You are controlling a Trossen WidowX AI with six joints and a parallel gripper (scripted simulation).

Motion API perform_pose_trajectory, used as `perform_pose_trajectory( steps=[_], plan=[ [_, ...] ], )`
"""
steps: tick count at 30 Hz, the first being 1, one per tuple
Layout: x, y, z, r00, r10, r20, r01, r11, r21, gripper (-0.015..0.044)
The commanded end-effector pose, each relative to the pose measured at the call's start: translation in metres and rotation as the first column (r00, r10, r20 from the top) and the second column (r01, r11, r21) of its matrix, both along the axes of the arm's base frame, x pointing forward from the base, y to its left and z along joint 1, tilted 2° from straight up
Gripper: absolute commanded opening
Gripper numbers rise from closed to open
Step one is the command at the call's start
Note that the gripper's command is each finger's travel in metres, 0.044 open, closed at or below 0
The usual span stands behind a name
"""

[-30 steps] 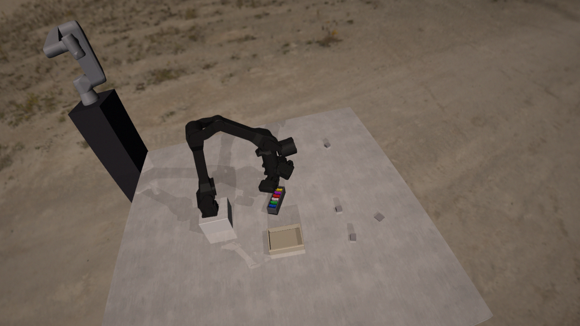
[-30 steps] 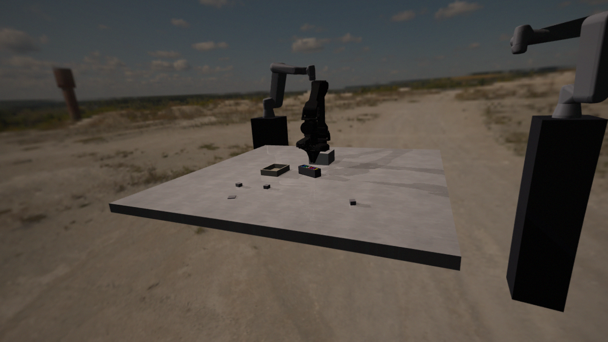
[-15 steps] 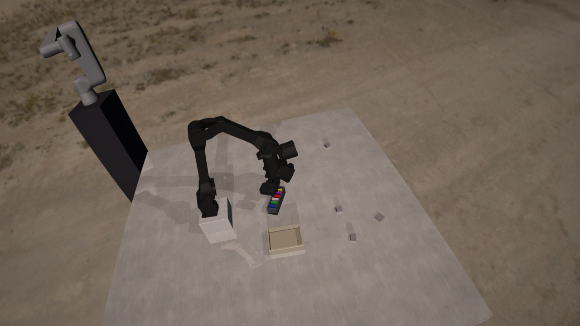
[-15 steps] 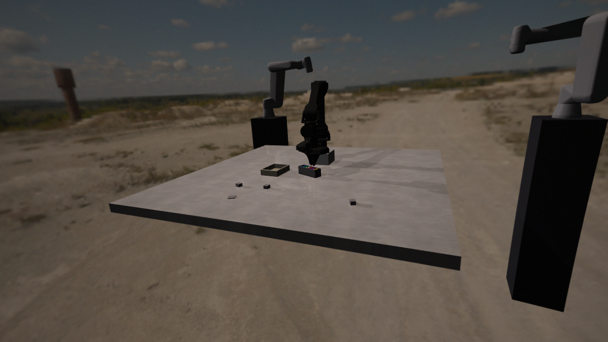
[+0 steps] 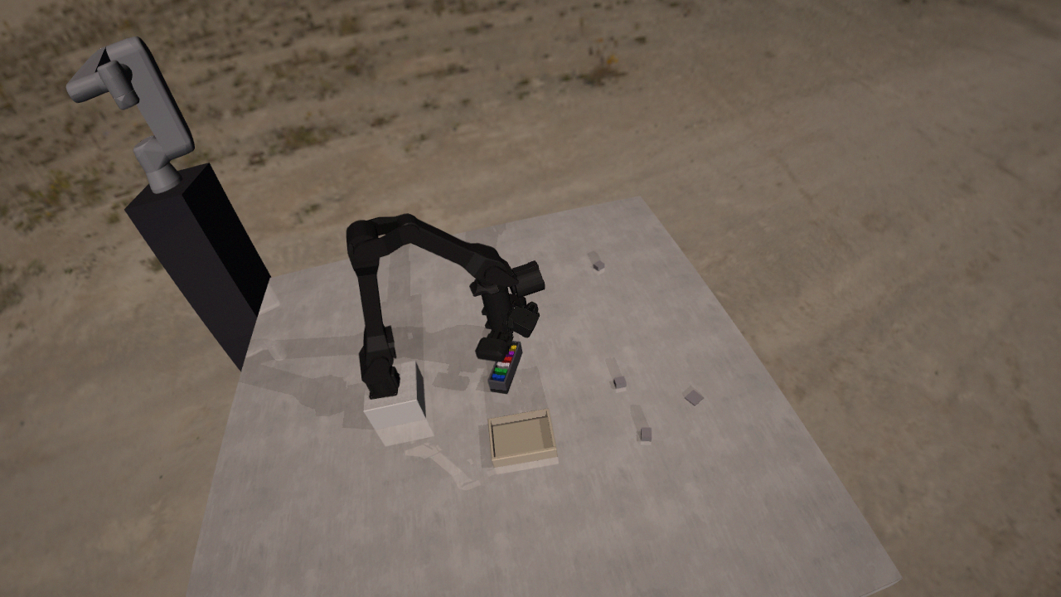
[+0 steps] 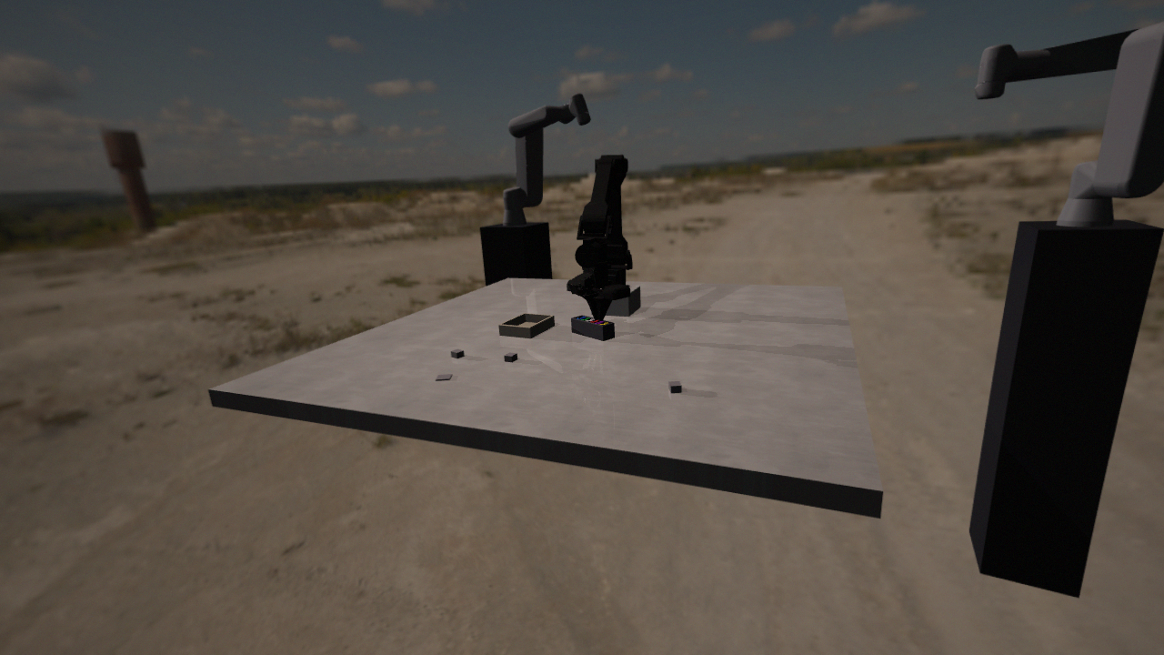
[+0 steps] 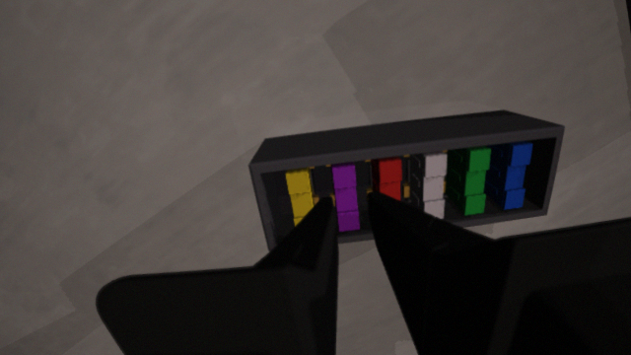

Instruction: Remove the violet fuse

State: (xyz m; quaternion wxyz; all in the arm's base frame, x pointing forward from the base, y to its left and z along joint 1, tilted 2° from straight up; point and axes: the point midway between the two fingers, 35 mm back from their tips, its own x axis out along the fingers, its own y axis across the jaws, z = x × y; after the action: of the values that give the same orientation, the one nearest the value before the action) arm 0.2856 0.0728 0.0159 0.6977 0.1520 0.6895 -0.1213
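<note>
The violet fuse sits in the dark fuse block, between the yellow fuse and the red fuse. White, green and blue fuses follow in the row. My gripper points down close over the block, open by a narrow gap and empty. In the wrist view, one fingertip appears on each side of the violet fuse; the right one covers part of the red fuse. Contact cannot be told. The beige tray stands beside the block, empty.
Small grey cubes and a flat grey tile lie beyond the block and tray. A grey arm stands on a black pedestal beside the table; another grey arm stands at the right in the exterior view.
</note>
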Motion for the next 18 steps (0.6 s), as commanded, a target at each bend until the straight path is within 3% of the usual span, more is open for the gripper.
perform_pose_trajectory(
  steps=[1, 18],
  plan=[
    [0.0003, 0.0008, -0.0003, 1.000, 0.006, 0.001, -0.006, 1.000, 0.006, 0.0067],
    [0.0005, 0.0013, -0.0102, 1.000, 0.006, 0.001, -0.006, 1.000, 0.006, 0.0067]
  ],
)
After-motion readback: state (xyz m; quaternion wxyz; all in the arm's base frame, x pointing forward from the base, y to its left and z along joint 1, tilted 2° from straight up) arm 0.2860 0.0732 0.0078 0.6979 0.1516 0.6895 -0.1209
